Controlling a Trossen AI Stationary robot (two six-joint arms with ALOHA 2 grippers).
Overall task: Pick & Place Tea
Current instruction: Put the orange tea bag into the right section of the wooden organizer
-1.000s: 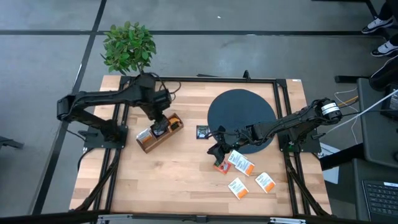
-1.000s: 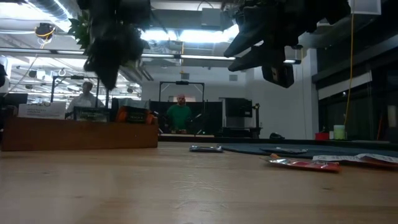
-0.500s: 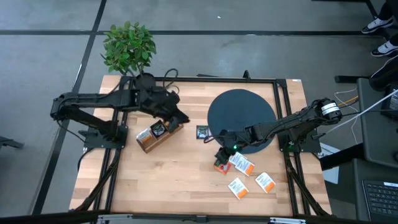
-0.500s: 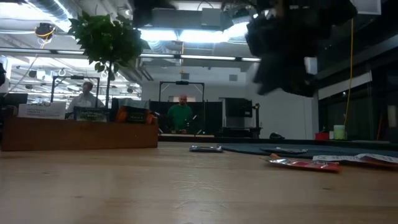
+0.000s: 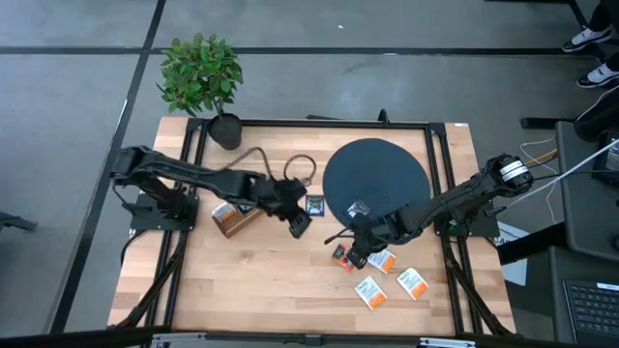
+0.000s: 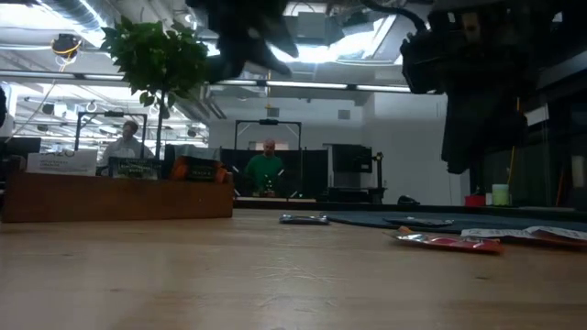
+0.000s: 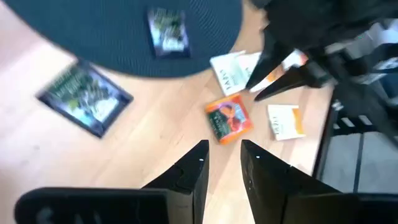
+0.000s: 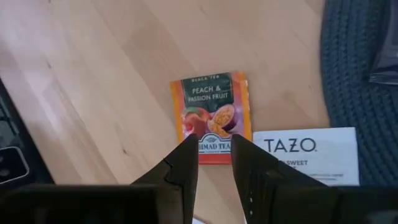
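Tea sachets lie scattered toward the right of the wooden table (image 5: 251, 280) in the high view: a red-orange sachet (image 5: 341, 256) just off the near edge of the dark round disc (image 5: 375, 174), white sachets (image 5: 368, 291) nearer still, and a dark sachet (image 5: 314, 204) left of the disc. The right gripper (image 5: 356, 253) hangs over the red-orange one; the left gripper (image 5: 298, 224) reaches past the wooden box (image 5: 230, 215) toward the table's middle.

Low view: the red-orange sachet (image 6: 449, 242) lies flat on the table, with both arms dark overhead.

Left wrist view: the left gripper (image 7: 222, 158) has its fingers slightly parted and empty, above bare wood, the red-orange sachet (image 7: 228, 118) just ahead.

Right wrist view: the right gripper (image 8: 209, 149) is narrowly parted and holds nothing, its tips over the red-orange sachet (image 8: 213, 109), beside a white one (image 8: 311, 155).
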